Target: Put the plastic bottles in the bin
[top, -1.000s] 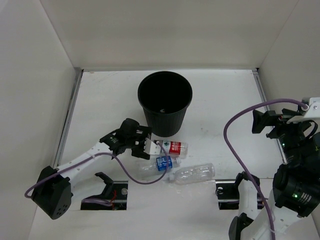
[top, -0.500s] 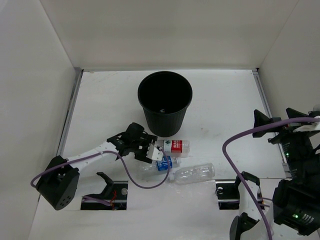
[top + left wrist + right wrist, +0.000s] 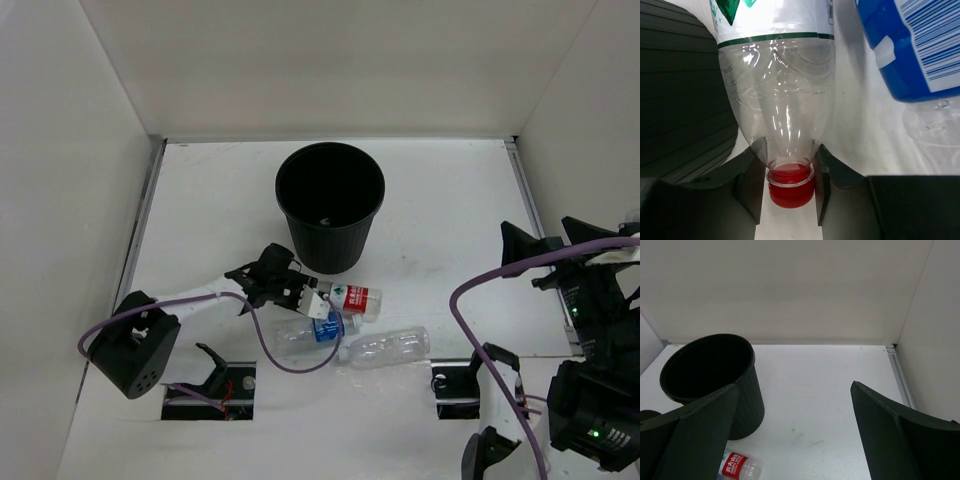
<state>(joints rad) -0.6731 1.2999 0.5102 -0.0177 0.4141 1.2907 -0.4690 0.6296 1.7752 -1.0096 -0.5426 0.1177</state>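
1. Left gripper (image 3: 790,194) clamps the neck of the red-capped bottle (image 3: 777,100).
2. Blue-label bottle (image 3: 920,45) lies just beside its fingers, the bin (image 3: 675,100) close opposite.
3. Right gripper (image 3: 793,387) gapes wide, holding nothing.

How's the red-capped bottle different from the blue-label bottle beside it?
The red-capped bottle wears a red-and-white label; the blue-label bottle a blue one. The red-capped bottle's neck is pinched by the left end effector; the blue-label bottle lies free. The red-capped bottle sits nearer the bin than the blue-label bottle. Both are clear, lying sideways.
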